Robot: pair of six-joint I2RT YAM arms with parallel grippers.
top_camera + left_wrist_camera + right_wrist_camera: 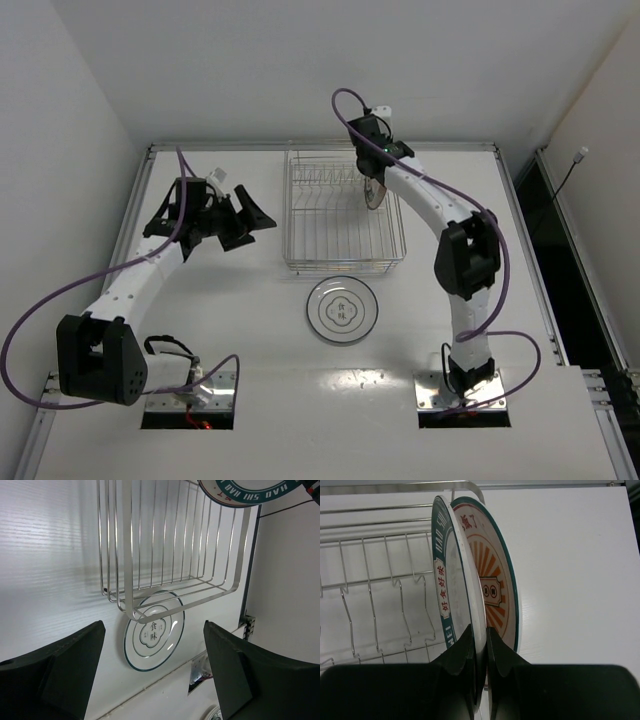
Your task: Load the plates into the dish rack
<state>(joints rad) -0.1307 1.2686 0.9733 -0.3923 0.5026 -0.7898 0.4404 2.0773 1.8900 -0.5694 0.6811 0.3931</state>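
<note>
Right wrist cam: right gripper (479,630) is pinched on the lettered plate's (451,580) rim, upright in the rack (127,545), with the orange plate (492,580) just beside it. Left gripper (248,220) hangs wide open left of the rack. Ringed plate (342,310) lies flat on the table (220,330) out front.

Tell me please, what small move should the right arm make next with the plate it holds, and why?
Probably ease the right fingers straight down a little. They pinch the rim of the lettered plate, which stands upright over the dish rack, close beside the orange plate. Its lower edge is hidden, so I cannot tell whether it rests on the wires.
</note>
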